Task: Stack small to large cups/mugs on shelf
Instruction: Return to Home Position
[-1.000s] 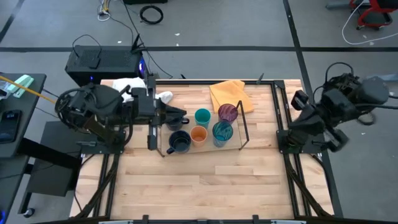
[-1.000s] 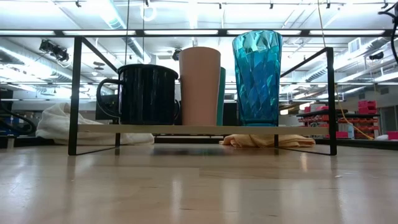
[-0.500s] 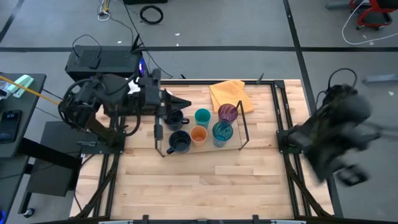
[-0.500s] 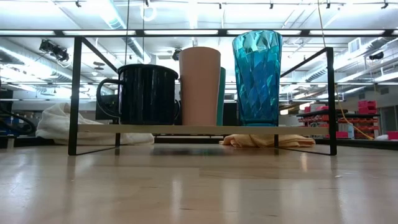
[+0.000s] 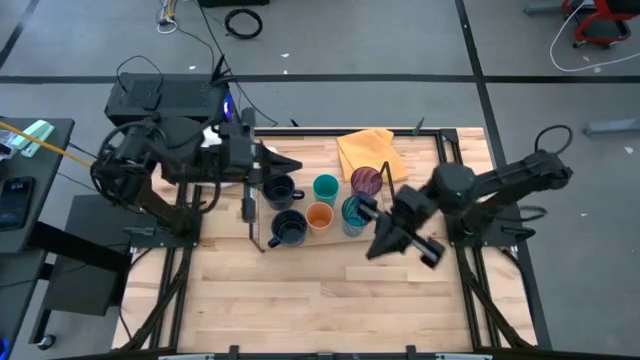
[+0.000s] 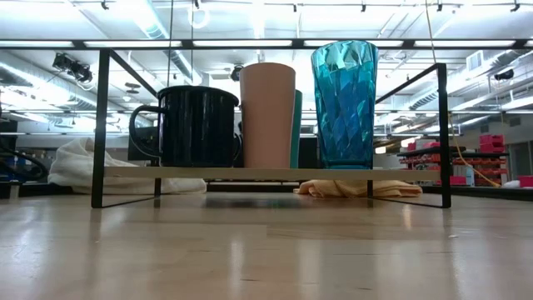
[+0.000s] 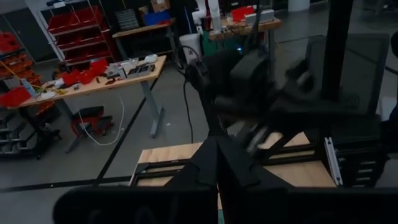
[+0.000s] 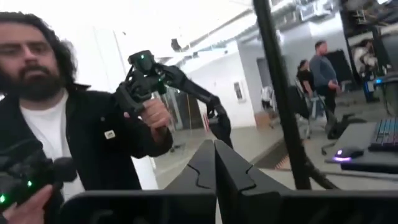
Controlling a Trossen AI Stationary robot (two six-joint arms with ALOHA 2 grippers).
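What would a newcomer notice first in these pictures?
Six cups crowd the shelf mid-table, with the teal tumbler tallest in the front row. The right arm reaches over the table by the shelf's right end, its tool shut. The left arm is at the left end.

Navy mugs (image 5: 288, 228) (image 5: 281, 190), orange cup (image 5: 319, 216), teal cup (image 5: 325, 187), purple tumbler (image 5: 366, 181), teal tumbler (image 6: 344, 104) (diamond-faceted pattern).

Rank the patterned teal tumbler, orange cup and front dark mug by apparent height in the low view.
1. patterned teal tumbler, tallest.
2. orange cup, slightly shorter.
3. dark mug, shortest but widest.
All stand in the front row of the shelf, so nearness barely skews this.
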